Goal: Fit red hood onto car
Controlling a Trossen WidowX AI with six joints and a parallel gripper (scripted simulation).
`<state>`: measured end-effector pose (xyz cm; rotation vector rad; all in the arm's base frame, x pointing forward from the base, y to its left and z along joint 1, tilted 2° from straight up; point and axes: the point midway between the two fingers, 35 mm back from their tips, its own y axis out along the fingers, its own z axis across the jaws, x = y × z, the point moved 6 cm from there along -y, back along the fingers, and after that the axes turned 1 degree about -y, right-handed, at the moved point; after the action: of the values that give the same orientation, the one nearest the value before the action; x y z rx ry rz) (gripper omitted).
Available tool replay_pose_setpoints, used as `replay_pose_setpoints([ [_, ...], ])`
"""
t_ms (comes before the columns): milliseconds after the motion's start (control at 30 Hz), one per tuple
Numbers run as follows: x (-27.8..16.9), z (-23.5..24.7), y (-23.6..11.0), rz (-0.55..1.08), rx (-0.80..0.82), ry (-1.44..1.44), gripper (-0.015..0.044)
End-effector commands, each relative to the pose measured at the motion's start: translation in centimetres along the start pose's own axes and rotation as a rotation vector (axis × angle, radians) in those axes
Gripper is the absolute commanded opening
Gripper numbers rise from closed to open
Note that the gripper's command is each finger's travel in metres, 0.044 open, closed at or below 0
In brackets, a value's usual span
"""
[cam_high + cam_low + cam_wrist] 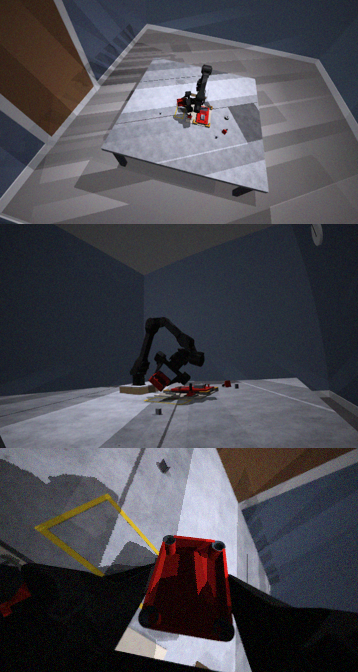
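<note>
The red hood (180, 102) (159, 380) (190, 588) is off the table and tilted, and my gripper (185, 103) (165, 377) (190, 600) is shut on it. The wrist view shows its hollow underside with a dark round boss at each corner. The red car chassis (202, 117) (192, 388) sits in its jig just right of the hood, with the grey engine block (204, 112) (200, 386) on its deck. The hood hangs left of the chassis, above a yellow marked rectangle (176, 112) (165, 402) (70, 513). The pegs are too small to make out.
The arm's wooden base (135, 389) stands behind the jig. A red cube (224, 131) (227, 383), a grey ring (226, 117) and small dark blocks (216, 137) (158, 411) (236, 386) lie scattered on the table (189, 157).
</note>
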<state>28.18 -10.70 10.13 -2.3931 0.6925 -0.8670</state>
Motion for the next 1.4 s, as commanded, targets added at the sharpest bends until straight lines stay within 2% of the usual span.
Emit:
replay_pose_setpoints([
  [0,0.02,0.03,0.01,-0.002,-0.001,-0.119,0.0000],
  [867,0.02,0.04,0.01,-0.002,-0.001,-0.949,0.0000],
  [1367,-0.24,0.44,0.15,-0.001,-0.002,-1.323,0.0000],
])
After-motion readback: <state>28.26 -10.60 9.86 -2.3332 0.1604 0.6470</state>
